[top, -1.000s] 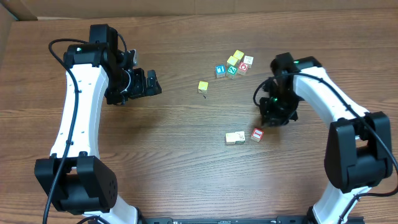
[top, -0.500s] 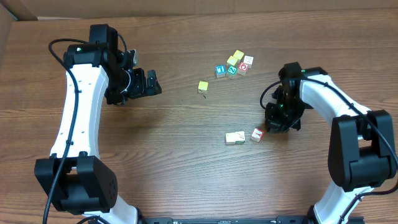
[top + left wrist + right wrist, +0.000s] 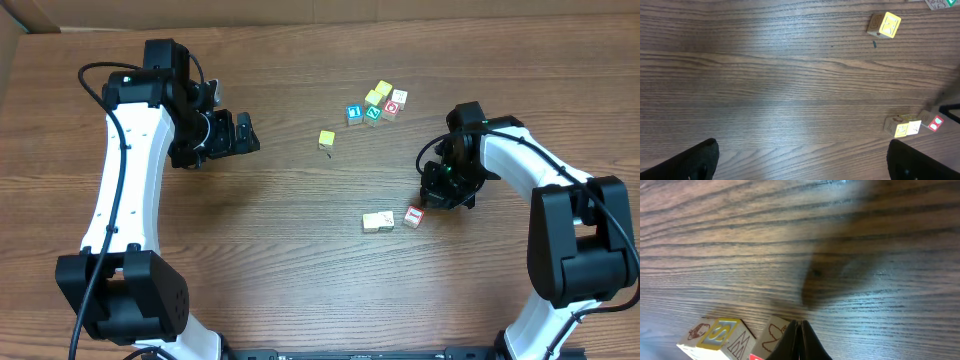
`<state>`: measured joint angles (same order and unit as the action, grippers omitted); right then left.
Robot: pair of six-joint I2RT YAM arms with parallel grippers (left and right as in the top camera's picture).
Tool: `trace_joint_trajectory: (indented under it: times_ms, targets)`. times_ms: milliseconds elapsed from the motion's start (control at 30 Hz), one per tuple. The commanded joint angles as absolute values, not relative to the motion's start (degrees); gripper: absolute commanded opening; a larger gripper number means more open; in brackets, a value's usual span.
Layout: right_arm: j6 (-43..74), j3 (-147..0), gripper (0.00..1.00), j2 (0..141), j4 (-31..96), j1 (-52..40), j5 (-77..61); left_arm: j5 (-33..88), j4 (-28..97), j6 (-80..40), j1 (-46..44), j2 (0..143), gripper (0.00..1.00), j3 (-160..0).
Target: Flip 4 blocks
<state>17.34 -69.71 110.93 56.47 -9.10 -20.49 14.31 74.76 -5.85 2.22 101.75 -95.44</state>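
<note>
Red-faced block (image 3: 414, 215) lies right of centre on the table (image 3: 300, 260), with the cream-and-yellow pair (image 3: 378, 222) just to its left. Right gripper (image 3: 797, 339) is low, just beside the red-faced block on its right, jaws pressed together, nothing pinched. Lone yellow block (image 3: 326, 139) is farther, mid-table. Teal block (image 3: 372, 113) is in the far cluster next to the blue cube (image 3: 353, 114). Left gripper (image 3: 244, 133) hangs far left, jaws spread wide, empty.

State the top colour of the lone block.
Yellow; the lone block shows best in left wrist view.
</note>
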Motion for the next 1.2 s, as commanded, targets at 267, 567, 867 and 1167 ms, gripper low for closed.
trace_joint_trajectory:
  times_ms: [267, 567, 867, 1167]
  targets:
    - [17.61, -72.66, 0.04, 109.34, 59.68, -6.94, -17.82, 13.98, 74.7, -6.44, 1.85, 101.91, 1.0, -96.47]
    - [17.61, -72.05, 0.04, 109.36, 64.99, -7.64, -21.87, 13.98, 74.7, -6.44, 1.85, 101.91, 1.0, -96.47]
    - [17.67, -70.46, 0.04, 109.36, 62.67, -8.47, -23.18, 13.98, 74.7, -6.44, 1.85, 101.91, 1.0, -96.47]
    - [17.63, -70.46, 0.04, 109.36, 59.81, -8.51, -22.59, 13.98, 74.7, -6.44, 1.85, 101.91, 1.0, -96.47]
